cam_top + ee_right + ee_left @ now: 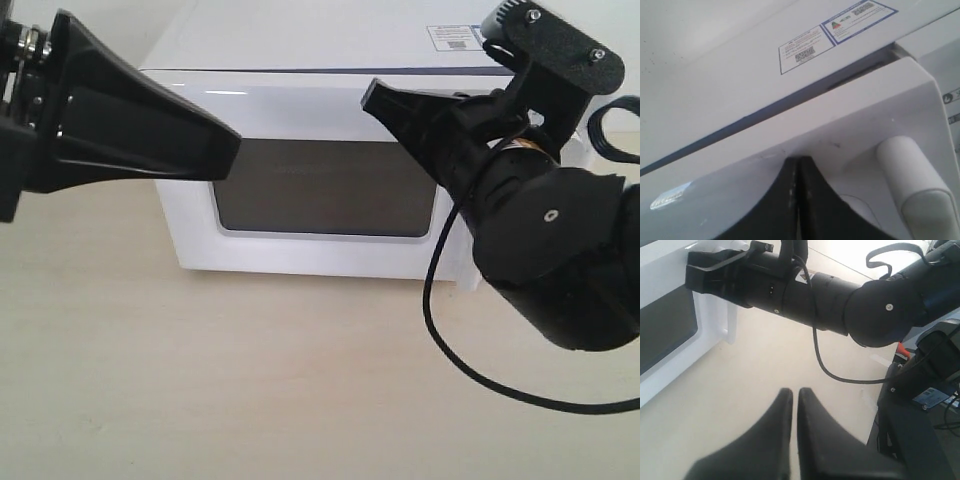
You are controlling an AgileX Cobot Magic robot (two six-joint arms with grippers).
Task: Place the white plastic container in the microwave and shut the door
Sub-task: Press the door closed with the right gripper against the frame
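The white microwave (300,40) stands at the back of the table. Its door (300,105), with the dark window (320,190), is still slightly ajar, with a thin dark gap along the top edge (850,82). My right gripper (799,161) is shut, its tips touching the door's upper face just beside the white bar handle (910,185); the exterior view shows it at the door's top (372,97). Shut and empty, my left gripper (792,392) hangs above the table in front of the door's left part (235,150). The white plastic container is out of view.
The right arm (815,290) stretches across in front of the microwave, and its black cable (470,370) loops down over the light wooden table (250,380). Stickers (835,30) sit on the microwave's top. Dark equipment (920,390) stands beyond the table's edge.
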